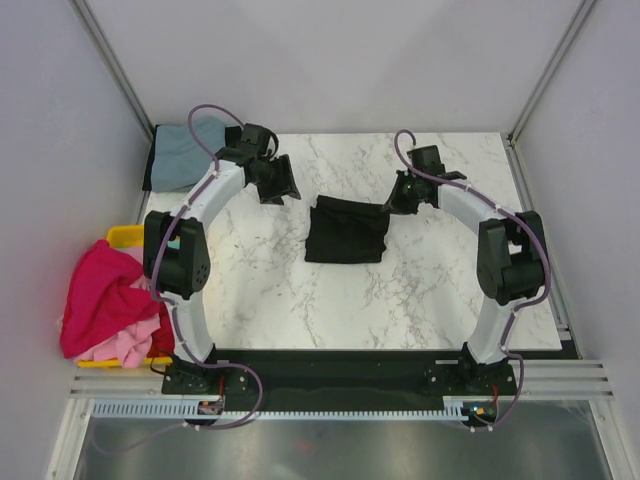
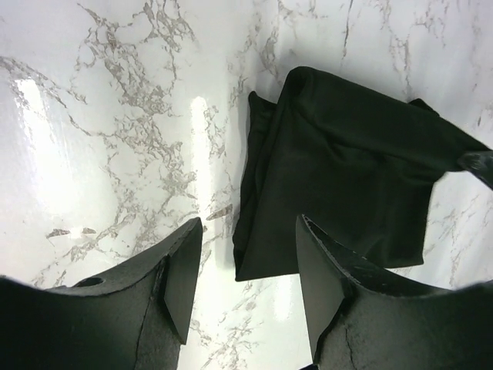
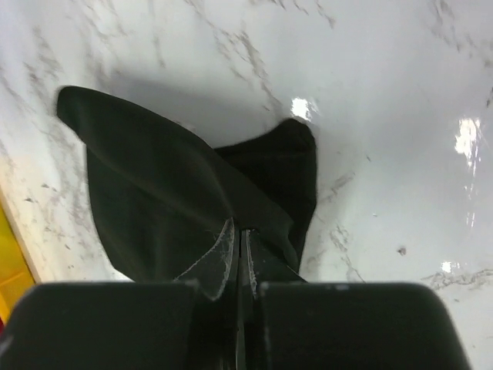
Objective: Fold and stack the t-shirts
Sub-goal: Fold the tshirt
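A black t-shirt (image 1: 346, 230) lies folded in a rough rectangle at the middle of the marble table. My right gripper (image 1: 398, 197) is shut on its far right corner. In the right wrist view the jaws (image 3: 240, 231) pinch a lifted flap of the black cloth (image 3: 169, 193). My left gripper (image 1: 278, 182) is open and empty, just left of the shirt's far left corner. In the left wrist view it (image 2: 248, 266) hovers above the table beside the shirt's edge (image 2: 347, 169). A grey-blue shirt (image 1: 185, 155) lies at the far left corner.
A yellow bin (image 1: 125, 237) hangs off the table's left edge, with a magenta shirt (image 1: 100, 295) and a pink one (image 1: 125, 345) heaped over it. A black cloth (image 1: 152, 172) lies under the grey-blue shirt. Walls and frame posts enclose the table.
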